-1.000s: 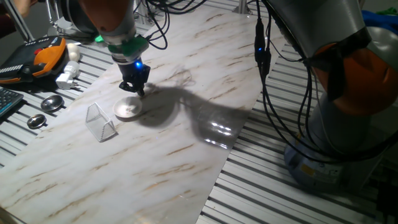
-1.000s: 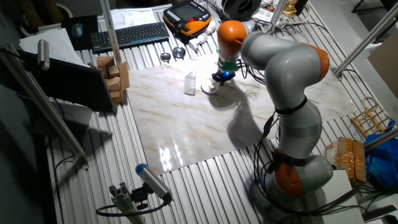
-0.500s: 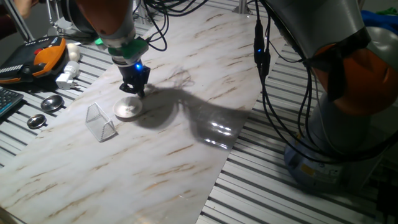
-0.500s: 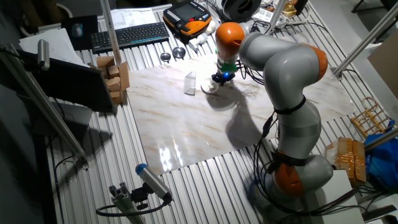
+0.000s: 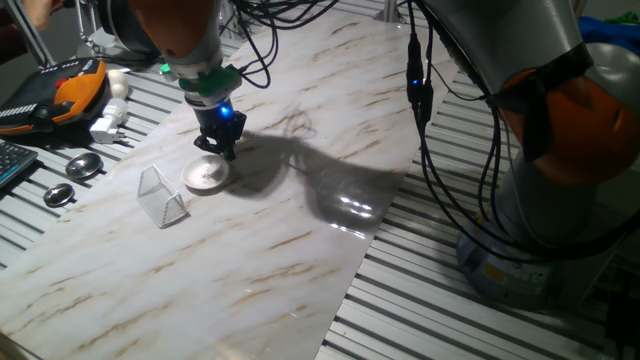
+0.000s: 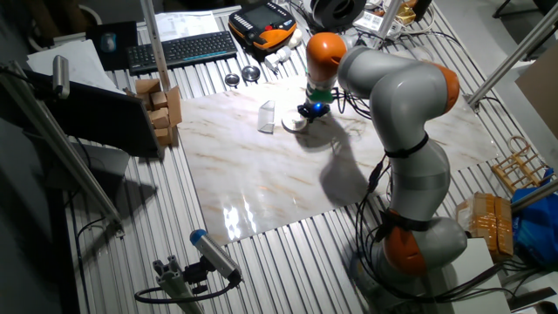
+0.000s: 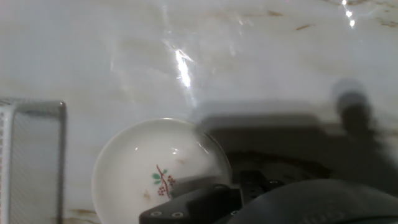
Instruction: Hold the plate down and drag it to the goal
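In the hand view the black body of the gripper (image 7: 249, 199) fills the lower edge, blurred and dark, and its fingers cannot be made out, so whether the claw is spread or clenched cannot be told. Just past it lies the plate (image 7: 158, 171), a small round white dish with a little red and green sprig painted near its middle, flat on the pale marbled board (image 7: 249, 56). The gripper's dark shadow touches the plate's right rim. At the left edge of that view stands the goal (image 7: 31, 155), a clear frame with thin pale edges, near the plate but apart from it. From one fixed view the gripper (image 5: 216, 148) points down beside the far right edge of the plate (image 5: 205, 176), with a blue light glowing above it; contact cannot be judged. The goal (image 5: 161, 196) sits on the board just to the left of the plate. Farther left, on the ribbed table (image 5: 480, 320), lie two grey metal discs (image 5: 84, 166) and an orange and black handset (image 5: 75, 90). The other fixed view shows the arm (image 6: 401, 96) bent over the board, with a keyboard (image 6: 179, 50) beyond.
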`<state>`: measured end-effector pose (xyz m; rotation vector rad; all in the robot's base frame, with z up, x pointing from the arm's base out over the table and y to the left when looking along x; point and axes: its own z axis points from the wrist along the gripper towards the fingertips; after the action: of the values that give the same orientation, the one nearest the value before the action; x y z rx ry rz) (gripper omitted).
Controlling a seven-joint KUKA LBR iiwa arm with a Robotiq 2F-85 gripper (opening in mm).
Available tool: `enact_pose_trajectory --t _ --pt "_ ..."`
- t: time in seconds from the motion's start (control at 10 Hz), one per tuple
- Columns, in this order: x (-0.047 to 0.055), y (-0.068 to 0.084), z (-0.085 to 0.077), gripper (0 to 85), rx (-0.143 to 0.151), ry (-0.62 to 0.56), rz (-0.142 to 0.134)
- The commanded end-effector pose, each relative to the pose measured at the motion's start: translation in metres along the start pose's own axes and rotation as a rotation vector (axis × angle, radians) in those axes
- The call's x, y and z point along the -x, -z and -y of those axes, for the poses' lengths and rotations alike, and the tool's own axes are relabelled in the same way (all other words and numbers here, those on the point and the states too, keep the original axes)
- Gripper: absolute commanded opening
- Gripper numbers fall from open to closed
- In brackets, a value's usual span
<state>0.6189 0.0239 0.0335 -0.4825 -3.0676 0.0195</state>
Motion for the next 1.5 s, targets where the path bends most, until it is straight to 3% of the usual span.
enact_pose_trajectory --t 0.0,0.8,1.4 --pt "0.000 0.000 -0.002 0.0 0.000 -0.005 0.000" --pt "-0.009 0.003 -0.027 0.0 0.012 -0.023 0.001" --pt "-0.015 0.002 -0.035 0.0 0.020 -0.036 -0.005"
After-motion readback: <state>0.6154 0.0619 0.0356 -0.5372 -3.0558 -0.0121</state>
